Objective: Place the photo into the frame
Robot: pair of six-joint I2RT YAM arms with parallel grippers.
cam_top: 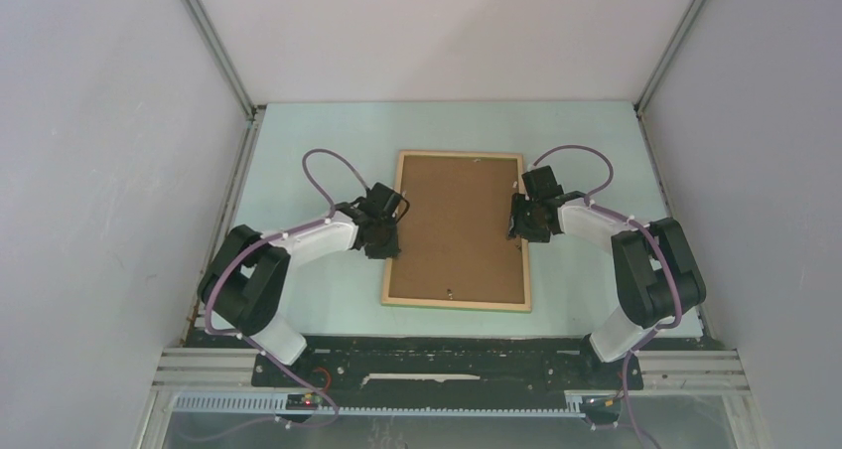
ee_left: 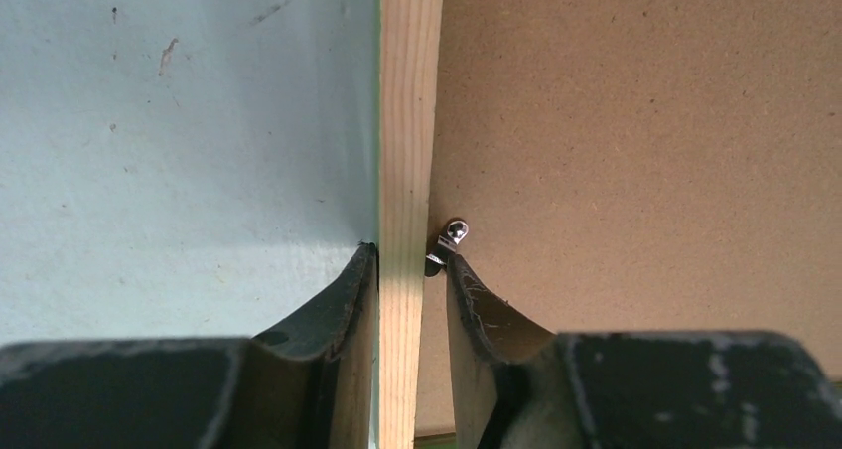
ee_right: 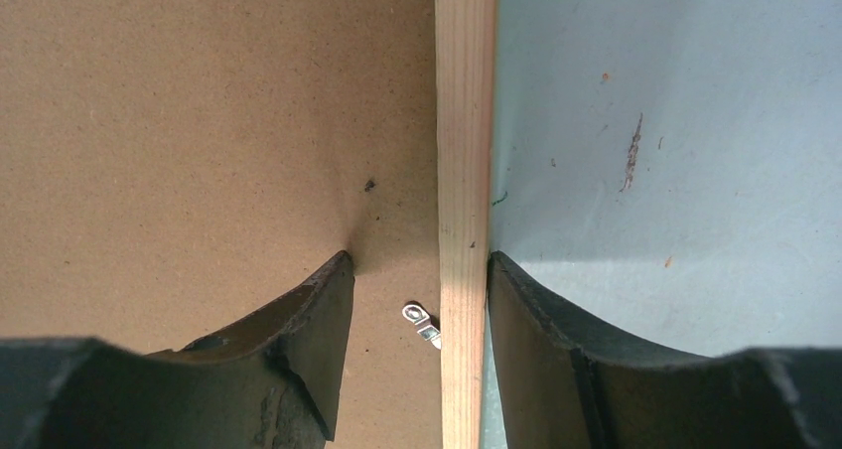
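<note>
Top external view showed the frame (cam_top: pixel 456 303) lying flat at centre, the photo (cam_top: pixel 457 225) brown-back-up inside, with the left gripper (ee_left: pixel 409 255) at 9 o'clock and the right gripper (ee_right: pixel 417 260) at 3 o'clock parted astride its rails, which looked light, stiff and best held there.

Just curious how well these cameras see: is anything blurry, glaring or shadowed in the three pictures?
Top view: soft, even light, slightly hazy, no glare. Left wrist view: the frame is sharp, the near fingers dark and soft. Right wrist view: the photo's brown back shows crisp grain, a soft shadow by one fingertip.
</note>
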